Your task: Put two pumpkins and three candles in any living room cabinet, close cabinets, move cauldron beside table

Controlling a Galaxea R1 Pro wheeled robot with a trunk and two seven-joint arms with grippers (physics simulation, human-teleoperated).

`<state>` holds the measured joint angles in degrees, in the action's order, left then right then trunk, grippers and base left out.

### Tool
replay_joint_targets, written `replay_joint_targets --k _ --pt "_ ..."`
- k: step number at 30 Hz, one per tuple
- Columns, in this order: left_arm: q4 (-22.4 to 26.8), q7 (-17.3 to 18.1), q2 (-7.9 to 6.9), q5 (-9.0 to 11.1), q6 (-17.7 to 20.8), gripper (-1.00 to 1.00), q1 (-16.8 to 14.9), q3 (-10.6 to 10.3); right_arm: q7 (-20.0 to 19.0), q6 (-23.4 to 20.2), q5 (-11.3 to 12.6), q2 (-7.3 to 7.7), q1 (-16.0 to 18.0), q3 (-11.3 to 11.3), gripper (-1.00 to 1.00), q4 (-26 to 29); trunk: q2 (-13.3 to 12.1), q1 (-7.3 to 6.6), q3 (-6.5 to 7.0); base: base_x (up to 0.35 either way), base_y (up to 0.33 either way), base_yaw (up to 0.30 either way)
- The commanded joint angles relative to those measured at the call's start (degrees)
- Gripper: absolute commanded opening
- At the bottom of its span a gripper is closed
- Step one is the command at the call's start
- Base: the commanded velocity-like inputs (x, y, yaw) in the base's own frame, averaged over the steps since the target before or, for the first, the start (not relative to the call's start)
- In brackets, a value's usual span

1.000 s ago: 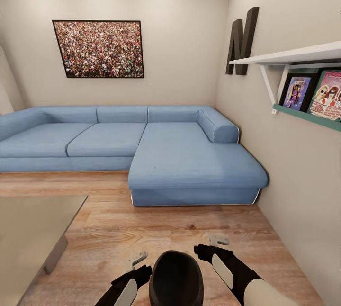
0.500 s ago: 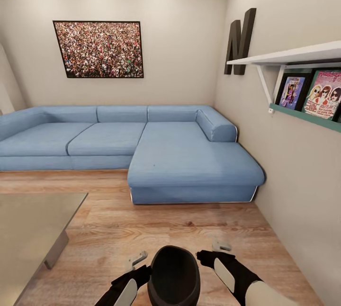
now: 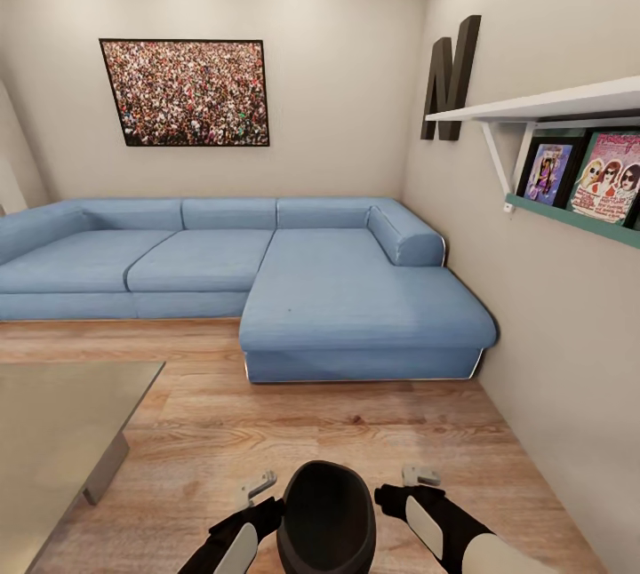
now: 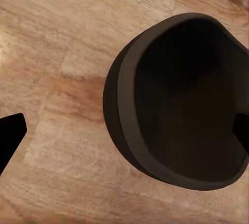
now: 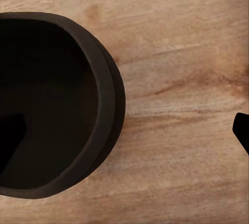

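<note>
The black cauldron [image 3: 324,521] sits low in the head view, close in front of me, on or just over the wood floor. My left gripper [image 3: 267,507] is at its left side and my right gripper [image 3: 396,498] at its right. In the left wrist view the left gripper [image 4: 124,133] is open, with one fingertip inside the cauldron [image 4: 181,104] and the other outside its wall. The right gripper [image 5: 127,130] is open the same way across the cauldron's [image 5: 57,104] rim. The glass-topped table [image 3: 53,432] stands to the left.
A blue corner sofa [image 3: 293,281] fills the far side of the room. The right wall carries a white shelf [image 3: 551,103] and a green ledge with record covers [image 3: 578,179]. Wood floor [image 3: 293,423] lies between sofa, table and me.
The view shifted slightly, so the camera moved. My right arm has shifted a little lower in the head view, still at the cauldron's side. The left arm holds its place.
</note>
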<state>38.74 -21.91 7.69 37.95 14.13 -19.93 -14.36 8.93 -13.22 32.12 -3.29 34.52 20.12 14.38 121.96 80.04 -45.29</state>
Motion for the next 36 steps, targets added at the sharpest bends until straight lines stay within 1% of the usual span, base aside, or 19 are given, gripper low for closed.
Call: replay_joint_targets --k 1,14,36 --pt "0.11 -0.46 -0.04 0.45 0.12 1.00 -0.03 -0.23 0.40 -0.37 0.48 0.03 0.02 0.49 1.00 0.13 0.03 -0.01 -0.06 0.000 0.000 0.000" --pt "0.11 -0.45 -0.04 0.45 0.11 1.00 -0.03 -0.31 0.36 -1.16 0.41 -0.05 0.02 0.53 1.00 0.12 0.03 -0.01 -0.06 0.000 0.000 0.000" --pt "-0.11 0.21 -0.04 0.45 0.19 1.00 -0.03 -0.40 -0.06 -0.92 0.31 -0.01 0.02 0.62 1.00 0.20 0.03 -0.01 -0.06 0.003 0.000 0.000"
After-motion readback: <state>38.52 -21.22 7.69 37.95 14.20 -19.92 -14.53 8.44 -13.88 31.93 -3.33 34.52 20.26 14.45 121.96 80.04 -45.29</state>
